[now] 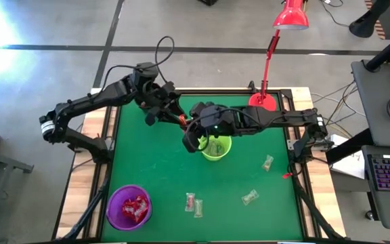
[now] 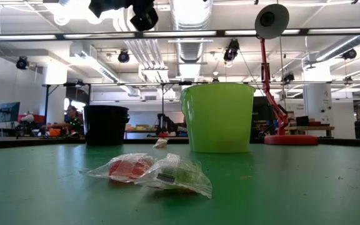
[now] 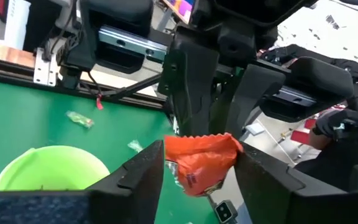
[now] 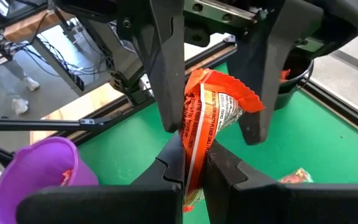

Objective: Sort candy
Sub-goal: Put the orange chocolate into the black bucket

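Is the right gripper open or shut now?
Shut: the right gripper pinches the orange candy between its fingers, while the open left gripper straddles the same candy.

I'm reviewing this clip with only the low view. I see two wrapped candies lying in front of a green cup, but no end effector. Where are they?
Observer: Both meet above the mat near the green cup. The right end effector is shut on an orange-wrapped candy.
Operator: And the left one?
Observer: The left end effector is open, with a finger on either side of that candy.
Operator: Anything sorted yet?
Observer: The purple cup holds red candies.
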